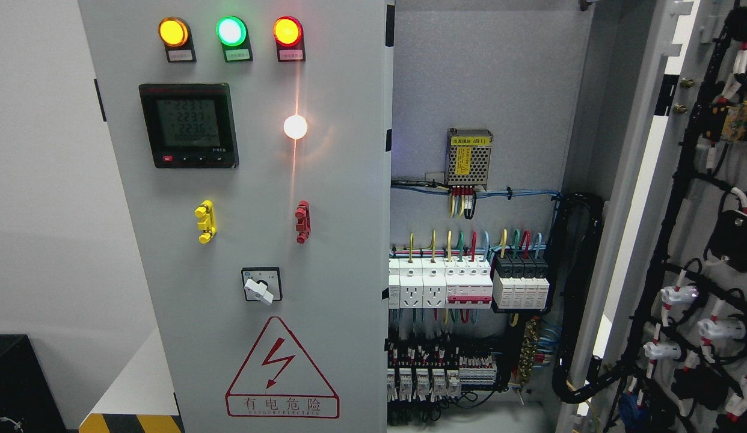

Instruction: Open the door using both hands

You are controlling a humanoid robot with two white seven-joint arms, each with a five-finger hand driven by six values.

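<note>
Right door (pixel 698 210) is swung wide, cabinet interior (pixel 470 282) exposed; left door (pixel 253 240) looks shut. No hand in view, state untellable. Left door probably to be pulled next.

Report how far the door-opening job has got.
Done: the right door is swung wide, its wired inner face showing, and the cabinet interior with breakers and wiring is exposed. In hand: nothing; neither robot hand is in the head view. Left: the left door, with lamps, meter and warning triangle, still looks closed or nearly so.
</note>
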